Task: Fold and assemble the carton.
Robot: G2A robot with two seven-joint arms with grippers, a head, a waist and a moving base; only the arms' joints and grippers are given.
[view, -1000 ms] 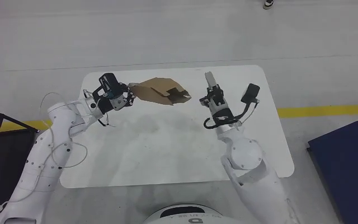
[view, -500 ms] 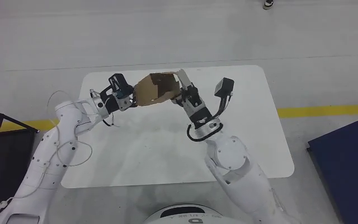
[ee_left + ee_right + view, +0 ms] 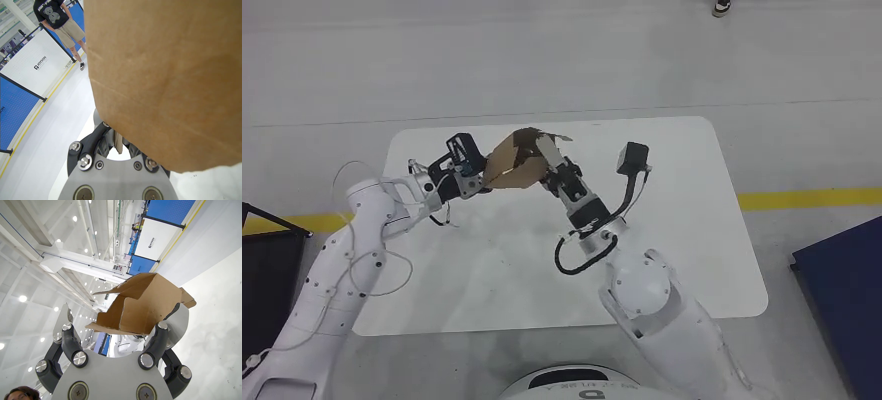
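Gripping what, left?
— My left end effector clamps a flap of the brown cardboard carton, held above the white bench.
— And right?
— Arm stretched across, my right end effector is spread wide, one finger touching the carton.

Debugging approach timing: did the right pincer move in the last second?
Yes. The right pincer moved left across the table, from right of centre to the carton.

Factory-style hall: high girder ceiling, blue partition panels, yellow floor line
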